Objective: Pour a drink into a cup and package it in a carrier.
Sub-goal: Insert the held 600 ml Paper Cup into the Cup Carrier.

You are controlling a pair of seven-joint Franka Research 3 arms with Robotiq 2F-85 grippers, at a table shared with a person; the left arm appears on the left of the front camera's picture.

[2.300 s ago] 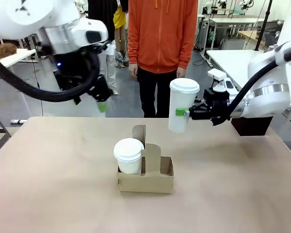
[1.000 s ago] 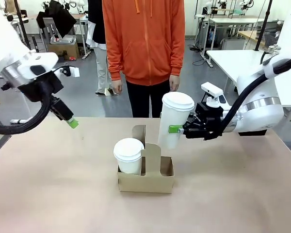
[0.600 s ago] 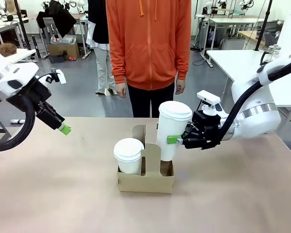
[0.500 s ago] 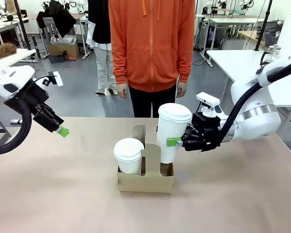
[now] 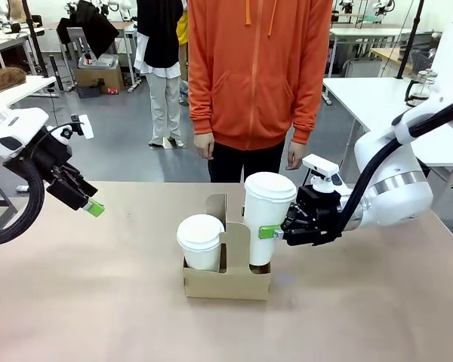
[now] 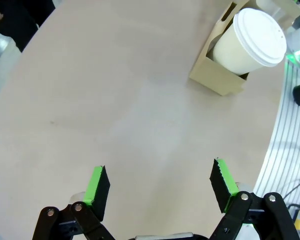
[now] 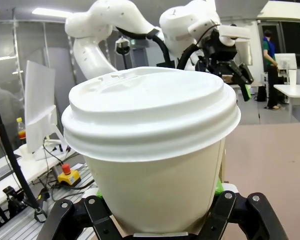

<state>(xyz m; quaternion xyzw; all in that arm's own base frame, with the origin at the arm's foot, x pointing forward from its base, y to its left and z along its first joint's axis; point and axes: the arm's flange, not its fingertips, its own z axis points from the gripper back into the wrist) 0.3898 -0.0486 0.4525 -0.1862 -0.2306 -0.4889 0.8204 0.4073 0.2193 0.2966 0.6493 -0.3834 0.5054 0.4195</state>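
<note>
Presently: right gripper [image 5: 275, 232] clamped on lidded cup [image 5: 266, 219], base entering right slot of carrier [image 5: 227, 273] | left gripper [image 6: 160, 187] fingers apart, empty, well clear | advice: lower straight, keep cup upright, release only once seated.

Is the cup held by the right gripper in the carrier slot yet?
Not yet: the cup hangs in the air, its base only at the mouth of the right slot, the right gripper clamped on it.

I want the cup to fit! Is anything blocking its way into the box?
Nothing visible blocks it. The right claw holds the cup with its bottom already going into the carrier's empty right slot. The other cup sits in the left slot, beyond the handle.
</note>
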